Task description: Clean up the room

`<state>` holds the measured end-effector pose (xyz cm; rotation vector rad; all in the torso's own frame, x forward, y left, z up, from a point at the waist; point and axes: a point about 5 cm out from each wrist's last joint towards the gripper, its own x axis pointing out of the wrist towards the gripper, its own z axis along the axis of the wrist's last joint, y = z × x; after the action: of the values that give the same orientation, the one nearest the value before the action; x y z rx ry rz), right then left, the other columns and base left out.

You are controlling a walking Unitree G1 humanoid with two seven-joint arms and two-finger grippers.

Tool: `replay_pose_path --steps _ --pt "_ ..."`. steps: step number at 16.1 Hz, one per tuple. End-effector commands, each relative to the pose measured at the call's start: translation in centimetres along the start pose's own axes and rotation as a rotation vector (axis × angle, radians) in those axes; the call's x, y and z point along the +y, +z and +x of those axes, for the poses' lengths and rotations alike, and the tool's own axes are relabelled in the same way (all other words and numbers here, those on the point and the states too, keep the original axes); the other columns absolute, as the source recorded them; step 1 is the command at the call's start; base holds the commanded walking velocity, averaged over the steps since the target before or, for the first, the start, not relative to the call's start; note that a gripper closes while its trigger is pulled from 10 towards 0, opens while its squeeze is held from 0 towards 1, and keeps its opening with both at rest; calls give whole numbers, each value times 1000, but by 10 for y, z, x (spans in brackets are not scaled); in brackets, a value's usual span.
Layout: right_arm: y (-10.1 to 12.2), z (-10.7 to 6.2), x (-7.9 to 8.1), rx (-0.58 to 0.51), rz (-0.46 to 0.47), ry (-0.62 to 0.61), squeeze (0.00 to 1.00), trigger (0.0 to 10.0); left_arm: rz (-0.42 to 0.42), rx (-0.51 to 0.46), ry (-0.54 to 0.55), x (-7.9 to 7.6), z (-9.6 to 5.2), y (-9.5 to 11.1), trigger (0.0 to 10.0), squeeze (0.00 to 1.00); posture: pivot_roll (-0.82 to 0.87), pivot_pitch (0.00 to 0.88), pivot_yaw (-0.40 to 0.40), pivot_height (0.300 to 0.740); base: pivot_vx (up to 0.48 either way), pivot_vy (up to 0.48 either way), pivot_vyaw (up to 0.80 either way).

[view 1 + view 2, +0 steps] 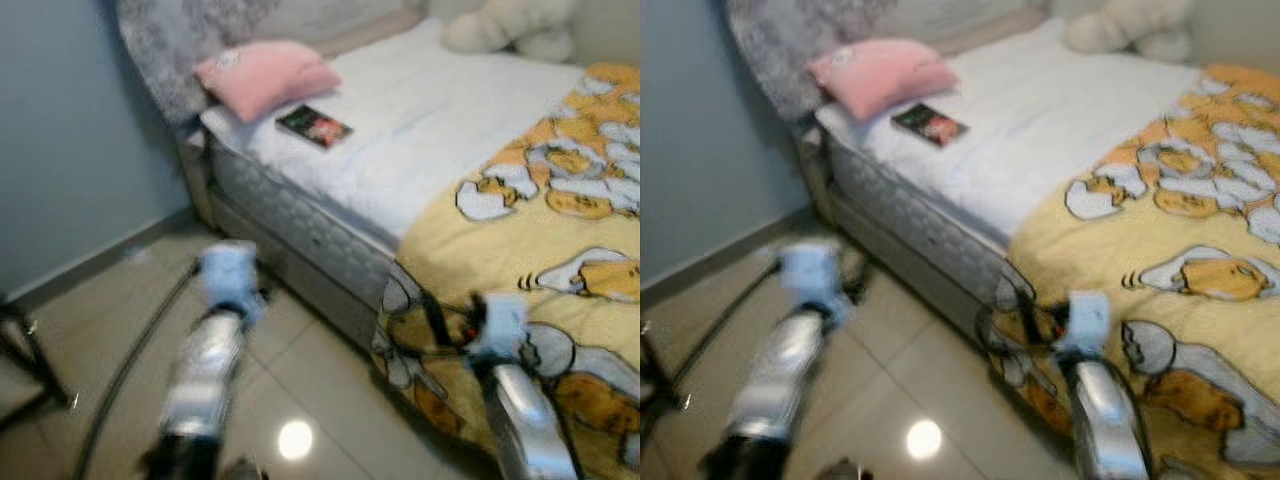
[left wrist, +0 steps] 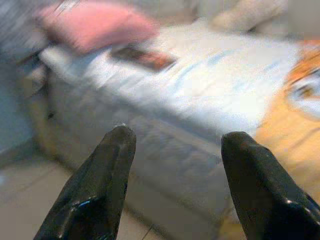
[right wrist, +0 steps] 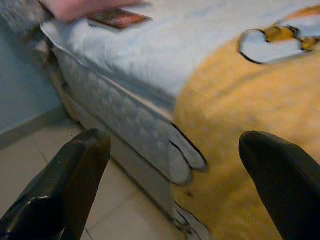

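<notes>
Left pincer wide | right pincer wide | book lettering unreadable

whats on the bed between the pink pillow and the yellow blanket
A dark paperback book lies on the bare white sheet between pink pillow and yellow cartoon-print blanket, in both eye views.

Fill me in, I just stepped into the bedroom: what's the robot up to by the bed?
Nothing is being handled. The robot stands on the tiled floor facing the bed, with both arms raised toward it. The left gripper and right gripper are open and empty. A book lies on the white sheet beside a pink pillow, and a yellow blanket drapes over the near side.
</notes>
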<state>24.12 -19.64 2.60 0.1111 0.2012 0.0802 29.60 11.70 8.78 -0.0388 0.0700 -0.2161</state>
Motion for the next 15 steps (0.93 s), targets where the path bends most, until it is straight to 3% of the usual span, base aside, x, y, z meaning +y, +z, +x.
replay_pose_path --steps 1,2,4,6,12,13,15 --pt "4 2 6 -16 -1 18 0 10000 -2 -9 27 8 1 3 10000 0 39 0 -26 740 480 0 500" --pt "4 2 7 -16 -2 23 0 10000 -15 -11 39 8 1 4 10000 0 39 0 -26 740 480 0 500" --pt "2 -3 6 -20 -3 11 0 10000 46 -15 21 2 -2 4 10000 0 33 0 -2 740 480 0 506" --pt "1 -2 3 -20 13 -7 0 10000 81 15 52 5 -4 -1 10000 0 45 0 -4 740 480 0 506" --pt "12 17 3 -33 38 -22 0 10000 113 43 85 11 -2 -2 10000 0 71 0 -11 740 480 0 336" --pt "16 19 4 -51 -4 -5 0 10000 108 12 92 12 -1 2 10000 0 66 0 -6 740 480 0 744" --pt "15 19 3 -49 -1 -10 0 10000 208 36 128 16 3 3 10000 0 70 0 -9 740 0 0 706"
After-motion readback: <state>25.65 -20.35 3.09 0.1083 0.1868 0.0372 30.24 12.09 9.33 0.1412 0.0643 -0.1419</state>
